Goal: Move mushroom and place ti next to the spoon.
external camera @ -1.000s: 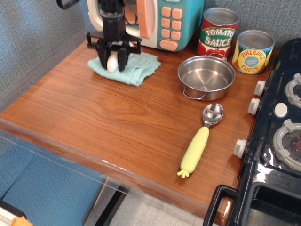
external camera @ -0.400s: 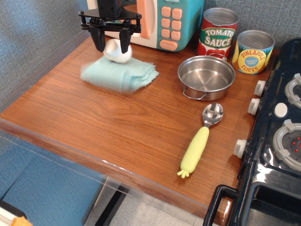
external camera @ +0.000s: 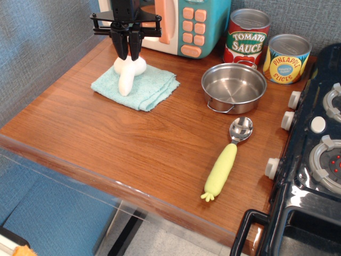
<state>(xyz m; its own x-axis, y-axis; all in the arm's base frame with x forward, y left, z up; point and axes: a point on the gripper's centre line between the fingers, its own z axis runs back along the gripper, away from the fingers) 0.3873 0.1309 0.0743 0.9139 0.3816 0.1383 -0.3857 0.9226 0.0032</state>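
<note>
The mushroom [external camera: 127, 74] shows as a white body lying on a light teal cloth [external camera: 152, 85] at the back left; its reddish cap does not show. My gripper [external camera: 128, 56] hangs just above the mushroom's far end with its fingers pressed close together, the tips at or touching the mushroom's top. I cannot see anything held between the fingers. The spoon [external camera: 228, 157], with a shiny round bowl and a pale yellow-green handle, lies on the wooden counter [external camera: 133, 138] at the right, far from the mushroom.
A steel pot [external camera: 233, 86] stands behind the spoon. A tomato sauce can [external camera: 246, 36] and a pineapple can [external camera: 286, 57] stand at the back. A toy microwave [external camera: 184, 24] is behind my gripper. A toy stove [external camera: 314, 160] borders the right.
My gripper rose from the cloth with its fingers spread around the mushroom, then the fingers came together. The cloth shifted and settled, and the mushroom now lies stretched out on it.
</note>
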